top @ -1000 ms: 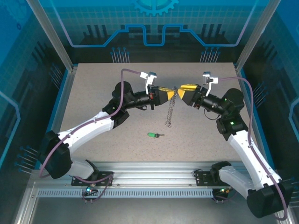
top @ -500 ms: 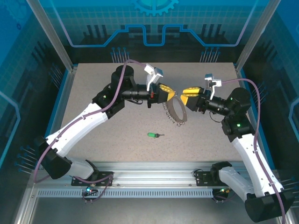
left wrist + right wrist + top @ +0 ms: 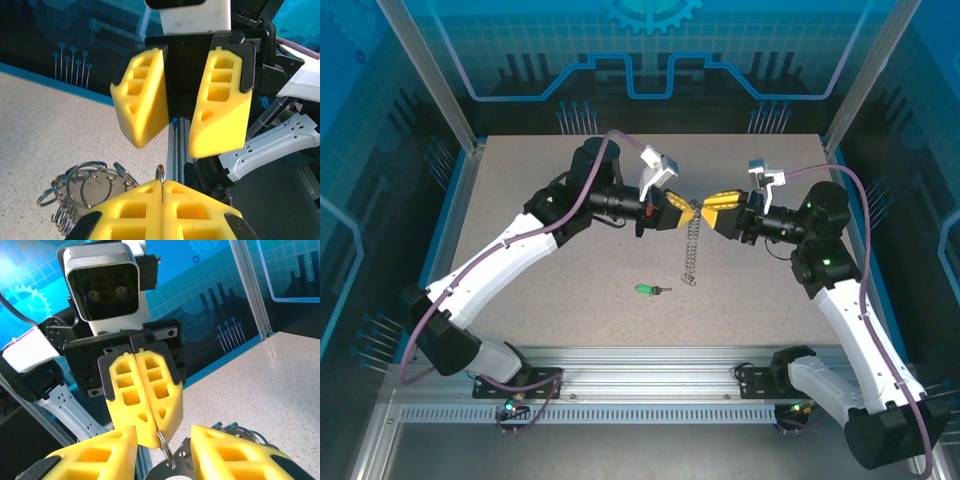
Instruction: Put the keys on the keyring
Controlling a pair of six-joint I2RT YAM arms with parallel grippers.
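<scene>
- Nearest you, the key (image 3: 647, 290) lies flat on the table (image 3: 520, 180), well apart from both grippers. Its green head is to the left and its blade points right, so the long axis runs roughly across the table.
- From either gripper the key lies toward the near edge and a little left. It is slightly closer to the left gripper's side, but that gripper is occupied.
- Just beyond the key, the chain (image 3: 690, 255) hangs straight down, its lower end reaching toward the table to the key's right.
- Above it, your left gripper (image 3: 688, 212) has its fingers pressed together, pinching a thin silvery loop of the keyring (image 3: 160, 173). The remaining rings dangle in a bunch below.
- Facing it tip to tip, your right gripper (image 3: 706, 214) stands spread, its fingers on either side of that pinched loop and apparently not touching it.
- Both forearms reach inward, roughly level, meeting over the middle of the table.
- My read: the right gripper is closing to take that loop, not going for the key.
</scene>
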